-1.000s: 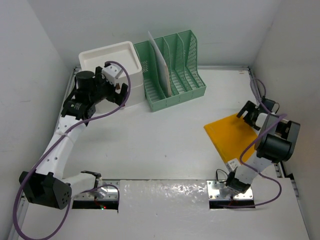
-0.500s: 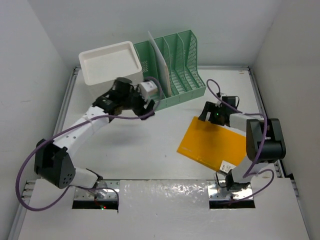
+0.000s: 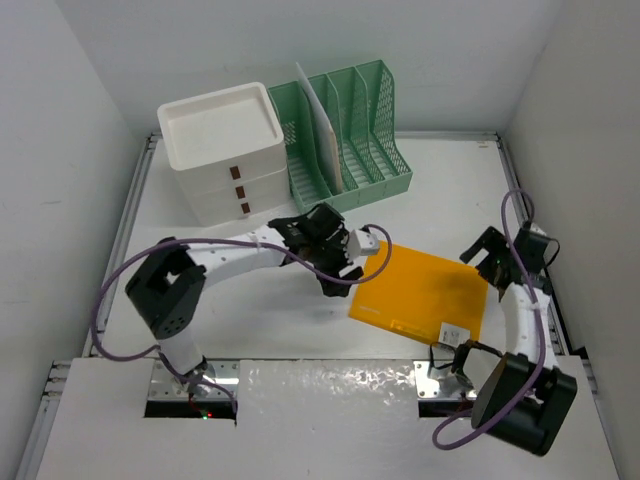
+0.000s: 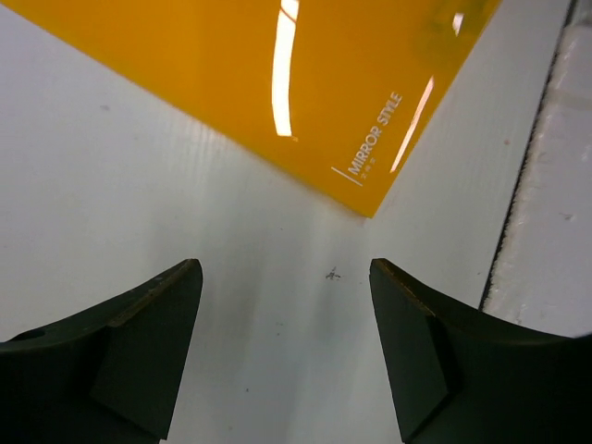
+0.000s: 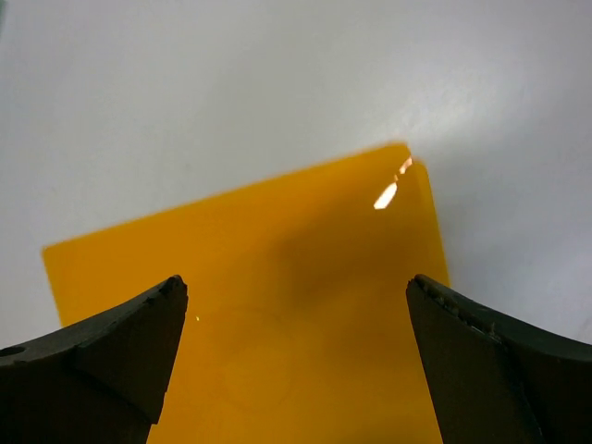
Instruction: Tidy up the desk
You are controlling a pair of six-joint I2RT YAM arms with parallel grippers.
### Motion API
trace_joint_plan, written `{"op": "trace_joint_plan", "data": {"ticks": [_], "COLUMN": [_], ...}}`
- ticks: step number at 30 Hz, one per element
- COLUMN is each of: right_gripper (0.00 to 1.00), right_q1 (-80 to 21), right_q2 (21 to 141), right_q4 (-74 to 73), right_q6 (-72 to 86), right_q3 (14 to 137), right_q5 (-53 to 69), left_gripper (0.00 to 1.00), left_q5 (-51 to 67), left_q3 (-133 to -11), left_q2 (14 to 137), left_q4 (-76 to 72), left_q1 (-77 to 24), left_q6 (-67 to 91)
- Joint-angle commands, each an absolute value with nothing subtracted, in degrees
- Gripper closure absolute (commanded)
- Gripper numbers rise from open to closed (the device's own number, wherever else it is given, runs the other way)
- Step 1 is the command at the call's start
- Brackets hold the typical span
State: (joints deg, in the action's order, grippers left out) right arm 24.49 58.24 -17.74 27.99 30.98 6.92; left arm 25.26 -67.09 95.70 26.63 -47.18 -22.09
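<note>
A glossy orange folder (image 3: 425,293) lies flat on the white desk (image 3: 250,310), right of centre. My left gripper (image 3: 340,275) is open and empty, just off the folder's left edge; the left wrist view shows the folder's corner (image 4: 305,83) marked "MIRROR STYLE" beyond the spread fingers. My right gripper (image 3: 482,252) is open and empty over the folder's far right corner; in the right wrist view the folder (image 5: 277,305) fills the space between the wide-open fingers.
A white three-drawer box (image 3: 222,150) with brown handles stands at the back left. A green mesh file rack (image 3: 350,135) with a white sheet in its left slot stands beside it. Metal rails (image 3: 135,215) run along the desk edges.
The folder has slid left and now lies flat, released. My right gripper has pulled back right to its far corner. My left arm has swung from the drawer box to the folder's left edge.
</note>
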Motion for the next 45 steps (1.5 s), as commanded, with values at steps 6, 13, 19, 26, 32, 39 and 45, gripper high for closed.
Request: {"op": "trace_joint_plan", "data": {"ticks": [6, 13, 19, 26, 32, 39, 45], "right_gripper": [0.01, 0.01, 0.21, 0.42, 0.38, 0.17, 0.13], "right_q1": [24.61, 24.61, 24.52, 16.82, 8.44, 8.44, 8.44], "right_q2": [50.72, 49.74, 52.2, 55.28, 63.09, 62.24, 60.91], "right_q4": [-28.74, -24.44, -10.6, -6.42, -9.72, -27.75, -28.39], "right_q6": [28.74, 30.93, 34.53, 35.07, 32.37, 23.2, 23.99], "right_q3": [22.59, 12.93, 6.95, 10.18, 18.87, 28.56, 22.51], "right_q5": [-3.16, 10.01, 26.34, 33.66, 32.44, 17.85, 20.55], "left_gripper": [0.23, 0.18, 0.14, 0.1, 0.06, 0.02, 0.0], "left_q5": [15.82, 8.36, 0.26, -3.52, 0.6, 6.94, 11.34], "left_q3": [-69.08, -66.98, -61.79, -60.3, -58.62, -55.81, -56.87], "left_q2": [101.16, 102.48, 102.48, 102.22, 101.69, 91.61, 90.52], "left_q4": [21.01, 17.23, 12.84, 11.95, 15.28, 21.18, 26.88], "left_q1": [-56.51, -59.93, -63.98, -64.07, -62.85, -62.14, -65.29], "left_q6": [-26.89, -31.02, -38.22, -41.13, -41.05, -40.17, -38.41]}}
